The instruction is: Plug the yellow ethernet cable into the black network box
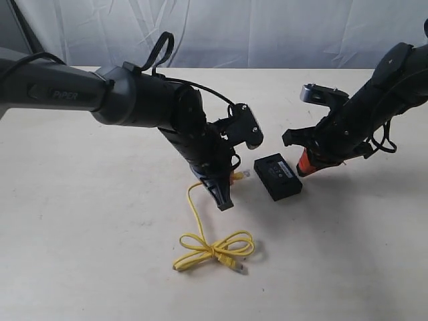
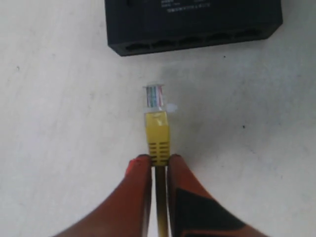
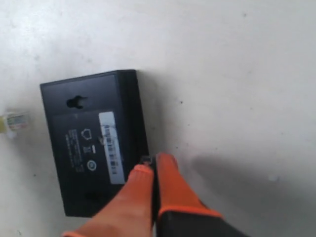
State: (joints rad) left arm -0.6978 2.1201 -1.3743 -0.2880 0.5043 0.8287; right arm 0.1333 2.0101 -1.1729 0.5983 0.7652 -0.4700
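Counter [image 1: 80, 254]: pale, bears everything.
Black network box [image 1: 277, 176]: centre, ports facing left.
Right claw [image 3: 152, 164]: clenched empty, tips against the box's right edge, seemingly bracing it.
Left claw [image 2: 159, 160]: grasping yellow ethernet cable [image 1: 214, 249] behind plug [image 2: 154, 96], aimed near the ports.

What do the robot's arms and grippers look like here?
Both arms are dark grey to black. The left arm bears pale PIPER lettering and looping black cables; the right arm has a silvery wrist block. The left fingers and right fingers are orange and tapered.
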